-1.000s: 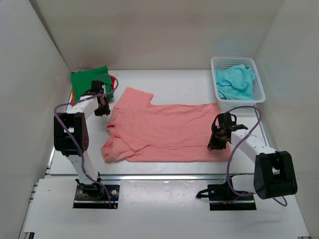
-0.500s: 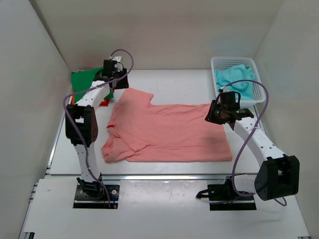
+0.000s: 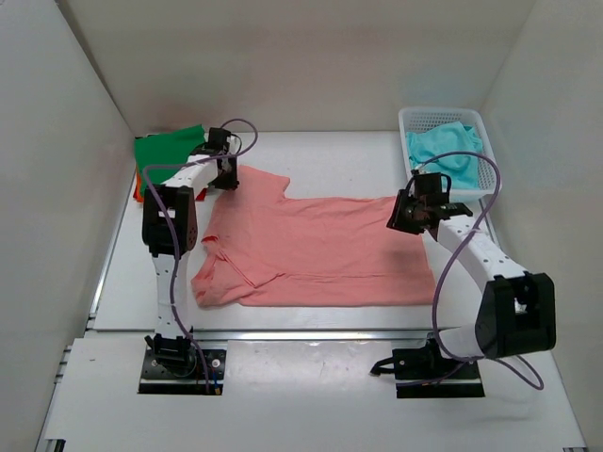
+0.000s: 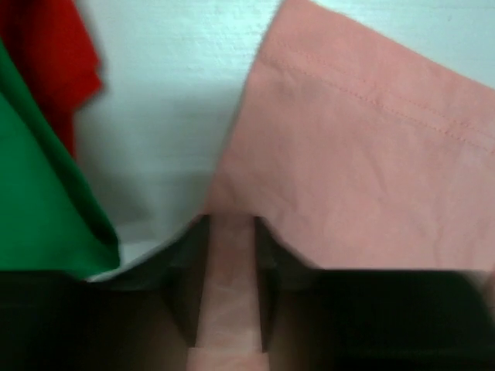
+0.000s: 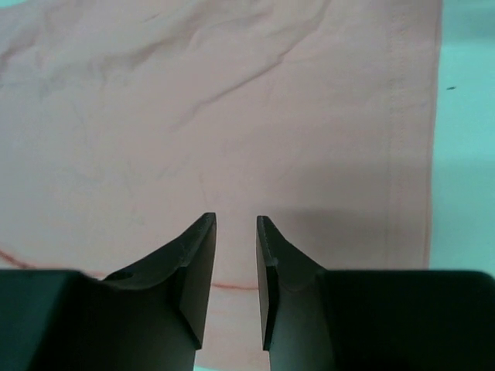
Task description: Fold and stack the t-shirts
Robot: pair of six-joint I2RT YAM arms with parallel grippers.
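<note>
The salmon pink t-shirt lies spread flat in the middle of the table, collar to the left and hem to the right. The step in hand looks like taking hold of its far edge for the first lengthwise fold. The left arm reaches long and low to the far left, with the left gripper at the far sleeve, just beside the green t-shirt that lies over the orange-red t-shirt. In the left wrist view a strip of pink cloth runs up between the fingers and the sleeve draws in toward them, so this claw appears to be closing on the sleeve's edge. The right arm bends across to the shirt's far right corner. The right gripper points down at the cloth near the hem, its jaws a narrow gap apart with only flat fabric showing between them, so nothing is pinched there yet. The next move probably calls for the right claw to keep clear of that corner. The turquoise t-shirt waits in the white mesh basket at the far right.
</note>
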